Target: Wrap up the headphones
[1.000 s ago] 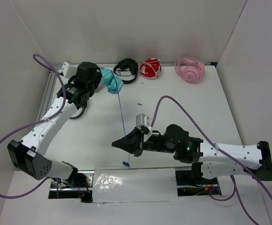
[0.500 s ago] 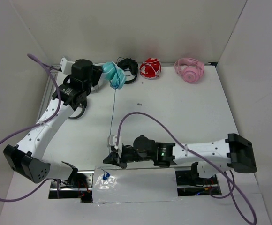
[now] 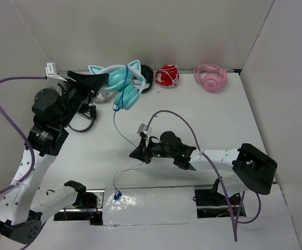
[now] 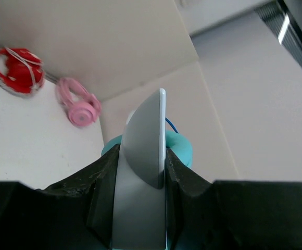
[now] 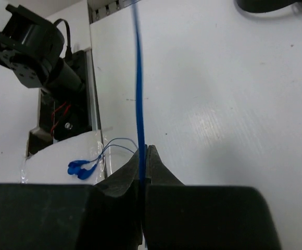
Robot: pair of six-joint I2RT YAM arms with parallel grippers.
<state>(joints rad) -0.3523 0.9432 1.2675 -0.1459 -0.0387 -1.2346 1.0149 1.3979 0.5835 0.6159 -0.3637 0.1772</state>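
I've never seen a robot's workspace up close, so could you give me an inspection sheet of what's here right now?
Surface: white table, with a clear plastic sheet at the near edge.
Job's things: teal headphones held up at the back left; the blue earbud cable wound on them runs down to the earbuds on the sheet.
Clutter: black headphones, red headphones and pink headphones along the back.
Grippers: left claw shut on the pale headband; right claw shut on the blue cable.
Cables: purple arm cables arch over the table.
Surroundings: white walls.
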